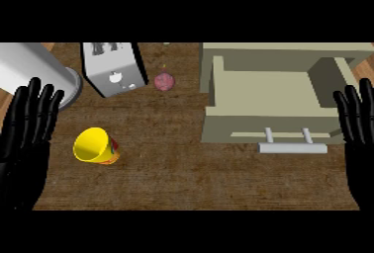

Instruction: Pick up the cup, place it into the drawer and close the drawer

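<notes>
Two black hands stood open and empty at the view's edges, and the yellow plastic cup [96, 146], upright on the brown counter [190, 183], stood just right of the left hand [27, 128], well apart from the right hand [358, 128] beside the open beige drawer [266, 89].

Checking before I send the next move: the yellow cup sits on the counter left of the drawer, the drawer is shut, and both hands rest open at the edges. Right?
Not quite. The head view shows the drawer pulled open, its handle toward the robot. The rest holds: the yellow cup sits on the counter to its left, and the left hand and right hand rest open at the edges.
</notes>
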Controlling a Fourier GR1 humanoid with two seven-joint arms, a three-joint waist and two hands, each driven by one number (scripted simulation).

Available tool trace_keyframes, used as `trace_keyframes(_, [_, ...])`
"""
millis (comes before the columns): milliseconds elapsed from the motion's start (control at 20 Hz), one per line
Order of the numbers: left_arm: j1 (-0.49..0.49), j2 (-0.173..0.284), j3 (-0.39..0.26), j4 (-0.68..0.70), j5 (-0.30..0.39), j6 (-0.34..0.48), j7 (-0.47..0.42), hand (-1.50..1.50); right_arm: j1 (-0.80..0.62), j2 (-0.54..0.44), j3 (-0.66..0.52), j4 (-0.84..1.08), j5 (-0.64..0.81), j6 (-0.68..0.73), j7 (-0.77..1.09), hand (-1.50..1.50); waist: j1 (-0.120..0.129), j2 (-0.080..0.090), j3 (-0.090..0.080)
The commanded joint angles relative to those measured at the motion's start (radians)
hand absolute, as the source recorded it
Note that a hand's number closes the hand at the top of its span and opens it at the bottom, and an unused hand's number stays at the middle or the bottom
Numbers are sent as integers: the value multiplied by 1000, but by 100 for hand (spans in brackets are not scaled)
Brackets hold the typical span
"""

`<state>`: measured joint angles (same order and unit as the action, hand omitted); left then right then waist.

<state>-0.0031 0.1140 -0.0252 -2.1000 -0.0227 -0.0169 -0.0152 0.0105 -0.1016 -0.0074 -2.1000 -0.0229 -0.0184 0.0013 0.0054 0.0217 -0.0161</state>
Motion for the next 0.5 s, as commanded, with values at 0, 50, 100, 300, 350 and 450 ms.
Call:
trace_keyframes(0, [35, 6, 42, 12, 57, -35, -31, -150, 8, 28, 39, 62, 45, 0, -55, -150, -2, -22, 16])
trace_keyframes(50, [-38, 68, 133, 36, 150, -86, 23, -150, -12, -15, -7, -29, -7, 16, 47, -150, -6, -22, 16])
trace_keyframes(100, [48, 51, 98, 13, 126, -106, -37, -150, -38, 7, 24, 30, 36, 6, 4, -150, -2, -22, 16])
trace_keyframes(300, [64, -20, 146, 85, 309, -74, 85, -150, -1, -35, 56, 71, -18, 99, 31, -150, 3, -16, 15])
trace_keyframes(350, [103, -20, 155, 77, 335, -82, 94, -150, -5, -52, 57, 25, -24, 104, 92, -150, 4, -22, 15])
trace_keyframes(450, [87, 9, 220, 168, 367, -122, 23, -150, 26, -56, 55, 40, -35, 128, 62, -150, -6, -20, 15])
